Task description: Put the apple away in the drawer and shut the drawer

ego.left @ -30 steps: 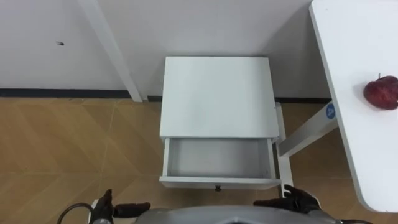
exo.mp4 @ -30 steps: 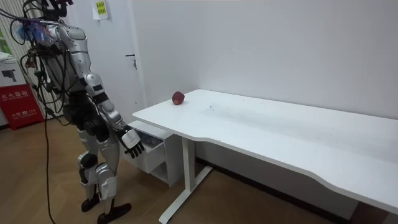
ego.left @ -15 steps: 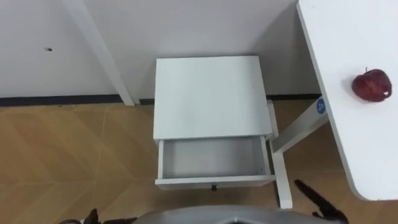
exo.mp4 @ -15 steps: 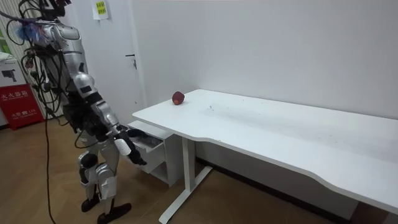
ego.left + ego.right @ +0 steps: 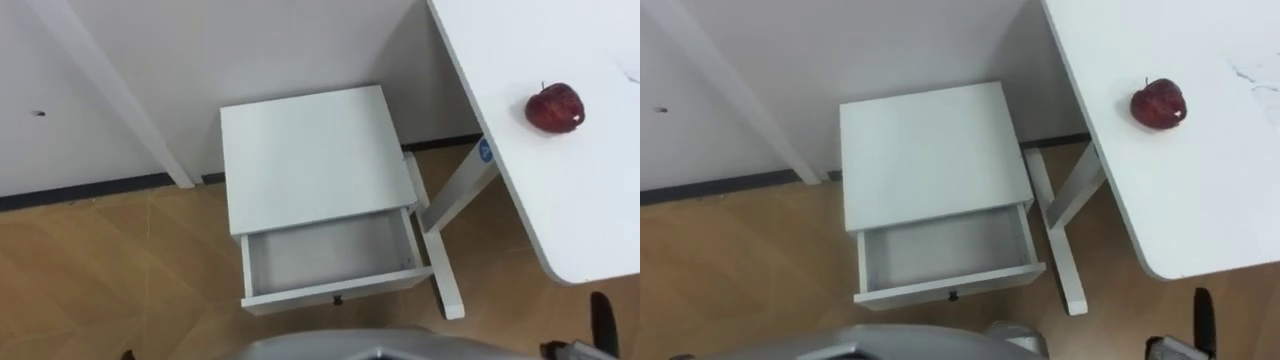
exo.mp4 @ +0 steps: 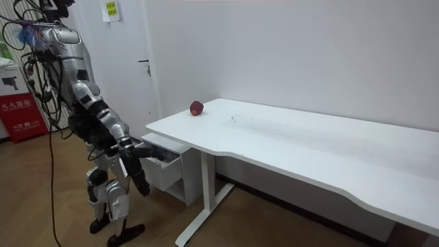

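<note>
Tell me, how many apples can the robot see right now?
1. The apple sits on the white table near its edge, right of the small cabinet. The open drawer looks empty, though its back is hidden under the cabinet top.

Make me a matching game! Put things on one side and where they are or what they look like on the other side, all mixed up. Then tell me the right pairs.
Things:
1. apple
2. drawer
3. cabinet
4. floor

Places and looks:
A. brown wood
B. red, on the white table
C. pulled open, nothing inside
D. white, standing by the wall

Right pairs: 1-B, 2-C, 3-D, 4-A.
</note>
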{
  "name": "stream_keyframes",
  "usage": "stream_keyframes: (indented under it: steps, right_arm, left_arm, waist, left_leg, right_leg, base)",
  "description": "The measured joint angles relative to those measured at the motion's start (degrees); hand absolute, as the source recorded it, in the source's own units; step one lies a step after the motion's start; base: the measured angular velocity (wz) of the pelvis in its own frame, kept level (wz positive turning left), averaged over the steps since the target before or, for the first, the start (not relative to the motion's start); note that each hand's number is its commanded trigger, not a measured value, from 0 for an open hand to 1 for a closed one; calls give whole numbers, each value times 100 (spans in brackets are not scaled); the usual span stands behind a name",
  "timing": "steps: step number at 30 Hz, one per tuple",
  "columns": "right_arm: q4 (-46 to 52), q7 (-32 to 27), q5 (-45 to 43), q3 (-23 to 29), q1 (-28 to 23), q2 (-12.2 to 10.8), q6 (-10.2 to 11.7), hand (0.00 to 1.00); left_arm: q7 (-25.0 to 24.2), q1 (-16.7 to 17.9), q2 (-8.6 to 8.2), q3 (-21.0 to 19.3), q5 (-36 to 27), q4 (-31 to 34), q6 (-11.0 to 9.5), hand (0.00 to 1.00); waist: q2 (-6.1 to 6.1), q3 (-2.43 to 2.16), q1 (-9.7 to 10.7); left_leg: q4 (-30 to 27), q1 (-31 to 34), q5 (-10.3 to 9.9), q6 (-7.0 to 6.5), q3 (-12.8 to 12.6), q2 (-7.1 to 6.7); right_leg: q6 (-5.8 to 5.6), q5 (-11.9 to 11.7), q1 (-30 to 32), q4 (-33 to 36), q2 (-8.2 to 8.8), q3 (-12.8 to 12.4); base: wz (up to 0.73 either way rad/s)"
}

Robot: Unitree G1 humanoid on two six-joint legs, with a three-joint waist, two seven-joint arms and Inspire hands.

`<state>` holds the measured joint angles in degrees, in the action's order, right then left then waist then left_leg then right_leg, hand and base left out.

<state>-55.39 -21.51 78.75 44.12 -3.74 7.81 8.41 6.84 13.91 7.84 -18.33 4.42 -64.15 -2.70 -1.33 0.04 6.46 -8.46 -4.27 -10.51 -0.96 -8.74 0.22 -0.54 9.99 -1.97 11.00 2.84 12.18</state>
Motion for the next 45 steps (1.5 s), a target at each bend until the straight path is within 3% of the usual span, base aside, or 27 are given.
stream_keyframes:
  steps: [7, 9, 13, 16, 19, 21, 23, 29, 39, 45]
  right_arm:
    - [1411, -828, 198, 60, 69, 187, 78, 0]
    - [1681, -1108, 185, 63, 133, 402, 290, 0]
    - [2157, -1603, 47, 218, 256, 553, 501, 0]
    - [3021, -2096, -608, 213, 270, 563, 533, 0]
    - [3853, -2527, -2004, 134, 290, 622, 596, 0]
    - [3957, -2734, -3109, -262, 317, 869, 676, 0]
    - [4255, -2824, -3814, -497, 263, 905, 666, 0]
    - [4553, -2494, -5409, -962, 242, 955, 638, 0]
    - [4526, -1179, -5520, -2210, 241, 1056, 145, 0]
    - [4487, -490, -5659, -2591, 242, 1066, 0, 0]
  left_arm:
    - [-132, 98, 44, 0, 20, 262, 25, 0]
    - [-133, 167, 61, 0, 15, 359, 22, 0]
    - [-133, 180, 90, 0, 27, 370, 20, 0]
    - [-136, 172, 90, 44, 30, 377, 23, 0]
    - [-131, 169, 115, 52, 169, 379, 22, 0]
    - [-124, 183, 118, 192, 203, 376, 21, 0]
    - [-132, 159, 114, 368, 253, 378, 19, 0]
    - [-208, 115, 115, 509, 410, 378, 7, 0]
    - [-207, 136, 105, 753, 405, 477, 23, 0]
    - [-236, 174, 106, 756, 404, 567, 66, 0]
  waist:
    - [-58, 0, 129]
    - [-134, -9, 129]
    - [-211, 2, 109]
    - [-182, -3, 114]
    - [-134, -6, 94]
    - [-120, 13, 17]
    - [-114, 9, -35]
    - [-187, 11, -197]
    - [-209, 16, -399]
    - [-211, 15, -538]
  left_leg:
    - [-8, 83, 1, -1, -51, -1]
    - [-17, 82, 1, -1, -54, 0]
    - [-12, 91, 1, -1, -53, 2]
    - [-11, 174, 1, -1, -53, -4]
    - [-10, 193, 1, -1, -53, -4]
    - [15, 172, 2, -1, -57, -4]
    - [23, 173, 2, 0, -68, -2]
    - [23, 164, 2, 0, -49, 1]
    - [19, 179, 2, 0, -30, 27]
    - [13, 177, 2, 0, -14, 25]
  right_leg:
    - [5, 21, 105, 113, 4, -41]
    - [5, 20, 84, 80, -1, -40]
    - [6, 18, 77, 63, -6, -33]
    - [5, 18, 164, 70, -3, -38]
    - [3, 17, 183, 56, -9, -39]
    - [3, 17, 191, 71, -16, -77]
    - [3, 17, 206, 68, -21, -93]
    - [7, 13, 204, 64, -21, -50]
    - [31, -5, 167, 61, -15, 62]
    - [31, -5, 166, 59, -6, 92]
  base:
    - [-3]
    - [0]
    - [0]
    - [0]
    - [0]
    - [-7]
    - [-4]
    - [1]
    - [3]
    - [1]
